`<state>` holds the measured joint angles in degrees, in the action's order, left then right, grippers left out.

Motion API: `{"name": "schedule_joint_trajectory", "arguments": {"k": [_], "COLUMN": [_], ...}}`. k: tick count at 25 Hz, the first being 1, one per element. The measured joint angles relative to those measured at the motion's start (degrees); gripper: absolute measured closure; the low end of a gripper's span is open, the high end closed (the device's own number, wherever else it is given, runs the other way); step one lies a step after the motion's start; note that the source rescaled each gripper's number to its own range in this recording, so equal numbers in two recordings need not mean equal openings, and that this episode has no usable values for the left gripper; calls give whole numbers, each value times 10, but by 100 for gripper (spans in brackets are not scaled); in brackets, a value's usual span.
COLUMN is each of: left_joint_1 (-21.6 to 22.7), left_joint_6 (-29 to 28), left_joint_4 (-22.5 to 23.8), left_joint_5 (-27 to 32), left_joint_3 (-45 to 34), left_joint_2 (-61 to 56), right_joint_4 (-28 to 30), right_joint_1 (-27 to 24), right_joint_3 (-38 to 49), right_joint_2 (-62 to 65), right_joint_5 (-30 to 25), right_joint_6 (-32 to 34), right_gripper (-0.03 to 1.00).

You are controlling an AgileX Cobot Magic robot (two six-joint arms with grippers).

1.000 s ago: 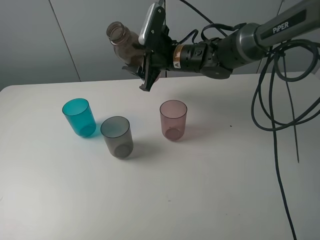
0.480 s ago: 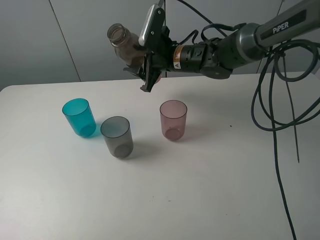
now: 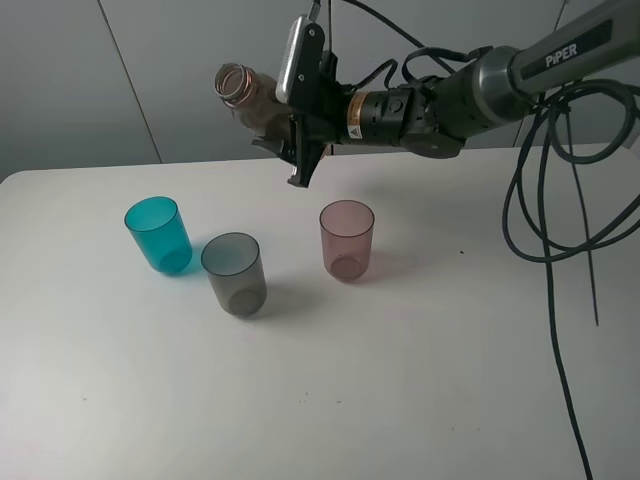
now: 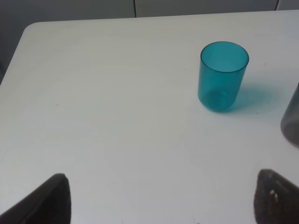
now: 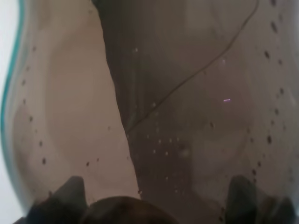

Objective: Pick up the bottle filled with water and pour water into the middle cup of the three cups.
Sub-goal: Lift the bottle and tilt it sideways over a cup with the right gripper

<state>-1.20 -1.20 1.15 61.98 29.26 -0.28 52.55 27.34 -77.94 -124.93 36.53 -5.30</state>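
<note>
Tipped lower than before: tall smoky brown-grey plastic bottle [image 3: 252, 98], open neck leftward. My right gripper [image 3: 285, 125] clamps its body, up off the white table [image 3: 450, 380].

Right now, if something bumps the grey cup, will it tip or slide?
The grey cup looks empty and thin-walled, so it is probably light. It is taller than it is wide, so a high bump could tip it. The table looks smooth, so a low nudge may just slide it.
</note>
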Motion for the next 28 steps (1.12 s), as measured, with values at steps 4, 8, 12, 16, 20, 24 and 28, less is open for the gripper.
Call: {"name": "schedule_joint_trajectory", "arguments": {"k": [4, 8, 12, 16, 20, 24, 28], "left_joint_1": [0, 0, 0, 0, 0, 0, 0], "left_joint_6": [0, 0, 0, 0, 0, 0, 0], "left_joint_4": [0, 0, 0, 0, 0, 0, 0], "left_joint_5": [0, 0, 0, 0, 0, 0, 0], "left_joint_3": [0, 0, 0, 0, 0, 0, 0], "left_joint_2": [0, 0, 0, 0, 0, 0, 0], "right_joint_4": [0, 0, 1, 1, 1, 1, 1], "right_joint_1": [2, 16, 24, 26, 26, 26, 26], "right_joint_3": [0, 0, 0, 0, 0, 0, 0], "right_joint_2": [0, 0, -3, -20, -33, -40, -43], "right_joint_5": [2, 4, 6, 8, 10, 13, 16], "right_joint_6": [-23, -31, -63, -109, -153, -214, -265], "right_gripper": [97, 97, 97, 97, 97, 97, 97]}}
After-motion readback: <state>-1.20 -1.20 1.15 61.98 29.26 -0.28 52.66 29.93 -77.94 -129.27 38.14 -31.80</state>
